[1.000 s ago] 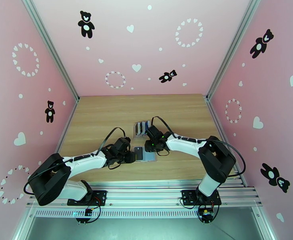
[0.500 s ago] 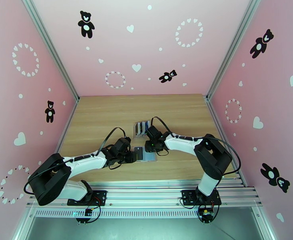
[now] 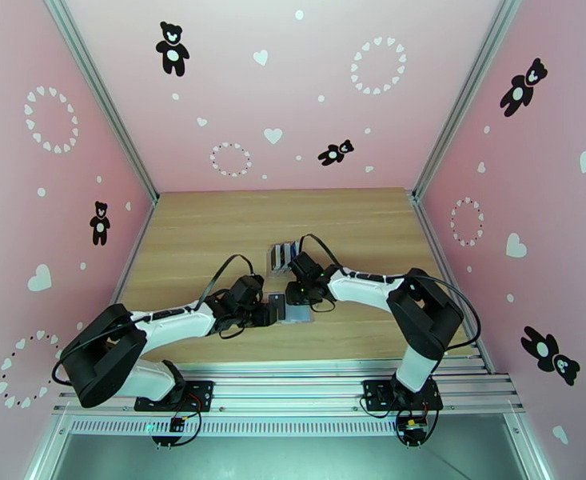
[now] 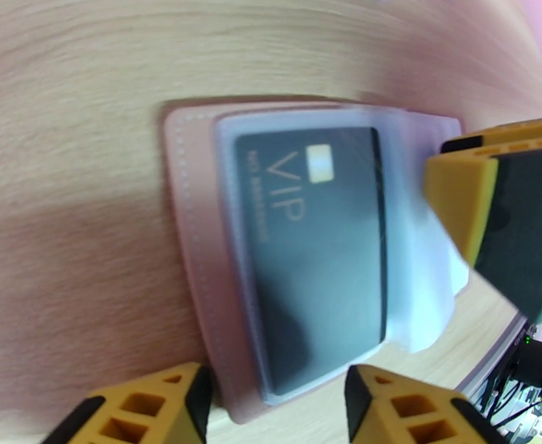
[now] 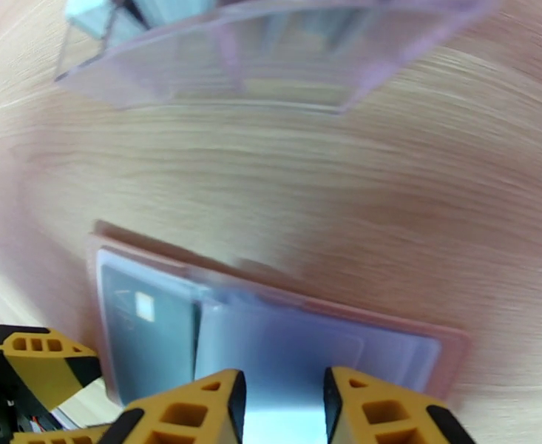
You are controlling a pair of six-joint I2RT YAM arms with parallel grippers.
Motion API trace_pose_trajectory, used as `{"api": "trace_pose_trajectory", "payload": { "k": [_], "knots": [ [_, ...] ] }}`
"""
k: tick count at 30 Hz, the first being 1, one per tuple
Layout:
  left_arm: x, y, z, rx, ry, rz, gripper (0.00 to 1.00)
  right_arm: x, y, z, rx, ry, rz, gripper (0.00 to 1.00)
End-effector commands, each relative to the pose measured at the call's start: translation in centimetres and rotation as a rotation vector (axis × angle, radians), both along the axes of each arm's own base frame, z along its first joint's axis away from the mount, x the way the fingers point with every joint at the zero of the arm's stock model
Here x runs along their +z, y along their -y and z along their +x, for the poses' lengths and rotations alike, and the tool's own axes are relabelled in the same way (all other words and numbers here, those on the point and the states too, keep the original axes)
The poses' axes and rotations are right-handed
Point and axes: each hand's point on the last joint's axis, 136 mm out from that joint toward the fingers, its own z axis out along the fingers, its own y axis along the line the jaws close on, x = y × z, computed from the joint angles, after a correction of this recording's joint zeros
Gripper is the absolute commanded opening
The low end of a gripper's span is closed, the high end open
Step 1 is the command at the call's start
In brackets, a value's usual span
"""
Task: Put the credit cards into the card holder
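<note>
TABLE CENTRE: One card holder point(image 3: 296, 314) lies open and flat on my wooden table point(image 3: 213, 234). One dark VIP card point(image 4: 315, 246) sits in the clear sleeve of its left page. My two arms reach in low from either side, elbows bent outward, forearms nearly level and wrists meeting over the holder. My left gripper point(image 4: 274, 397) stands at the holder's left edge, jaws apart and clamping nothing. My right gripper point(image 5: 282, 397) sits narrow over the right page, where a pale blue surface runs between its fingers. Whether it pinches a card or a sleeve, I cannot tell. Just behind, one slotted stand point(image 3: 275, 264) carries several credit cards point(image 3: 289, 252) on edge, too small to count.
</note>
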Motion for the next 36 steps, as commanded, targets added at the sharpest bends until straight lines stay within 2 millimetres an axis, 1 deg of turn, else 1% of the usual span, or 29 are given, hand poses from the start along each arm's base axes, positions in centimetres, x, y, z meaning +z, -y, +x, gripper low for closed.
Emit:
{"api": "trace_pose_trajectory", "payload": {
  "k": [1, 12, 15, 20, 24, 36],
  "knots": [
    [0.7, 1.1, -0.2, -0.032, 0.005, -0.046, 0.59, -1.1, -0.6, -0.8, 0.002, -0.044, 0.017, 0.35],
    [2.2, 2.0, -0.3, -0.059, 0.032, -0.119, 0.66, -0.4, -1.4, -1.0, -0.011, -0.05, 0.075, 0.35],
    [2.3, 2.3, -0.2, -0.064, 0.031, -0.131, 0.67, -0.1, -1.9, -1.1, -0.014, -0.054, 0.113, 0.35],
    [1.9, 2.3, -0.2, -0.065, 0.023, -0.125, 0.69, 0.6, -2.4, -1.2, -0.021, -0.057, 0.159, 0.35],
    [1.8, 2.3, -0.2, -0.064, 0.023, -0.125, 0.71, 1.5, -3.2, -1.3, -0.029, -0.059, 0.228, 0.35],
    [1.9, 2.3, -0.1, -0.061, 0.031, -0.125, 0.75, 4.0, -4.2, -1.3, -0.045, -0.05, 0.334, 0.35]
  ]
}}
